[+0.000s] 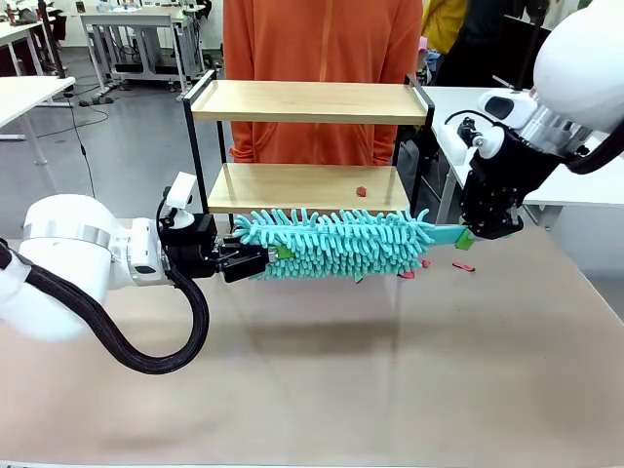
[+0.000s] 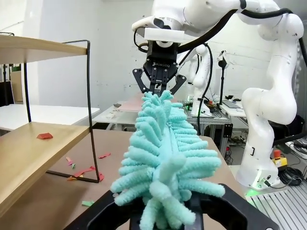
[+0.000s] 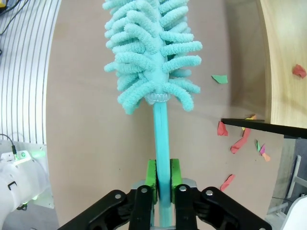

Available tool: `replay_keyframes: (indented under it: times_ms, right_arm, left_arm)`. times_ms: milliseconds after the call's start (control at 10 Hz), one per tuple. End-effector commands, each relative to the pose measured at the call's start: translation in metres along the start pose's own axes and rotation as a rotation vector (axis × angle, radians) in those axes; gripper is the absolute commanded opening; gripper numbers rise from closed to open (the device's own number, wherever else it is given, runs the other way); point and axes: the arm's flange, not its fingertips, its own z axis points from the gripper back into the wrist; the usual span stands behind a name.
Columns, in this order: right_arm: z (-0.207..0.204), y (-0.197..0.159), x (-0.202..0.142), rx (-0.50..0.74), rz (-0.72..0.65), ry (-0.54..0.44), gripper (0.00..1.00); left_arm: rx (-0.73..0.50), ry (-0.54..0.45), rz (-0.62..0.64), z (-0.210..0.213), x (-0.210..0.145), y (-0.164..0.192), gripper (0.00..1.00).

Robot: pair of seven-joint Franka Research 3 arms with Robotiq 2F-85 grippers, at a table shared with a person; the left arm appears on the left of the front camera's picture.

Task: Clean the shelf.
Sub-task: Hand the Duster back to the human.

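The shelf (image 1: 312, 101) stands at the table's far side, a small rack of two light boards in a black frame. A red scrap (image 1: 360, 192) lies on its lower board (image 2: 29, 148). In front of it a teal fluffy duster (image 1: 336, 244) hangs level above the table. My left gripper (image 1: 255, 259) is shut on the duster's fluffy end (image 2: 165, 191). My right gripper (image 1: 468, 236) is at the other end, its green pads (image 3: 151, 178) pressed against the teal handle (image 3: 162, 139). In the left wrist view the right gripper (image 2: 159, 88) faces me at the duster's far end.
Red and green paper scraps (image 3: 237, 143) lie on the brown table beside the shelf's foot (image 2: 98, 177); more scraps (image 1: 463, 266) are under the right gripper. A person in an orange top (image 1: 322, 39) stands behind the shelf. White tables stand at both sides.
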Motion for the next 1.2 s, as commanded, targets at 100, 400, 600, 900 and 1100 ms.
replay_keyframes:
  times_ms: [100,400,600,900,1100]
  right_arm:
    - [0.026,0.009,-0.001,0.015,0.001,-0.089,1.00]
    - [0.088,0.024,-0.021,0.054,-0.061,-0.427,0.95]
    - [0.129,0.032,-0.059,-0.028,-0.140,-0.620,1.00]
    - [0.158,0.031,-0.126,-0.082,-0.252,-0.827,1.00]
    - [0.163,0.034,-0.139,-0.096,-0.294,-0.855,1.00]
  left_arm:
    - [0.003,0.009,-0.010,-0.001,0.003,-0.001,0.00]
    - [0.003,0.009,-0.010,-0.001,0.003,-0.001,0.00]
    - [0.003,0.009,-0.010,-0.001,0.003,-0.001,0.00]
    - [0.003,0.009,-0.010,-0.001,0.003,-0.001,0.00]
    - [0.003,0.009,-0.010,-0.001,0.003,-0.001,0.00]
